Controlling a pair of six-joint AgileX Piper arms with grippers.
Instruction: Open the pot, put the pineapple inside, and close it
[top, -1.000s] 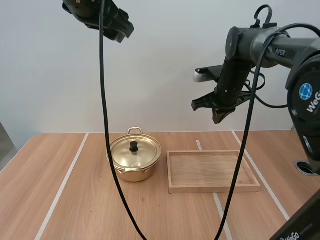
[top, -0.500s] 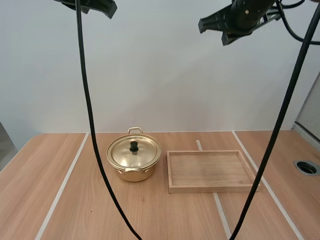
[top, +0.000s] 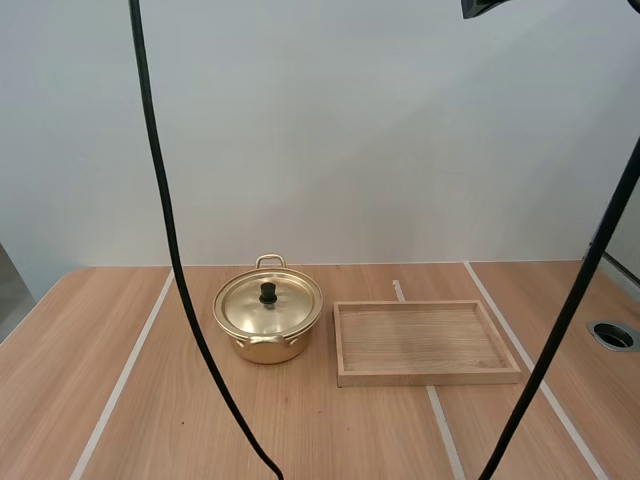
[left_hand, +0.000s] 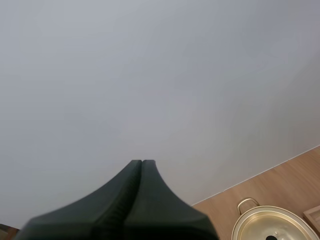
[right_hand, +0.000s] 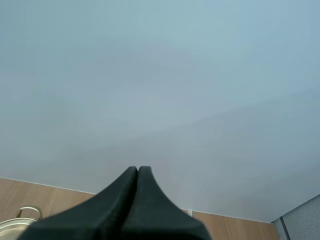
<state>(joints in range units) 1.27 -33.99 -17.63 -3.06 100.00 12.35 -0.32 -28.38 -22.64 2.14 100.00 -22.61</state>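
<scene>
Now that the left gripper and right gripper have been raised well above the table, each closed and empty, the pot is left closed.

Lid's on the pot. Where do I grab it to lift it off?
Best pinch the black knob at the centre of the lid, coming straight down from above: it stands upright, while the lid lies flat, rim flush on the pot.
</scene>
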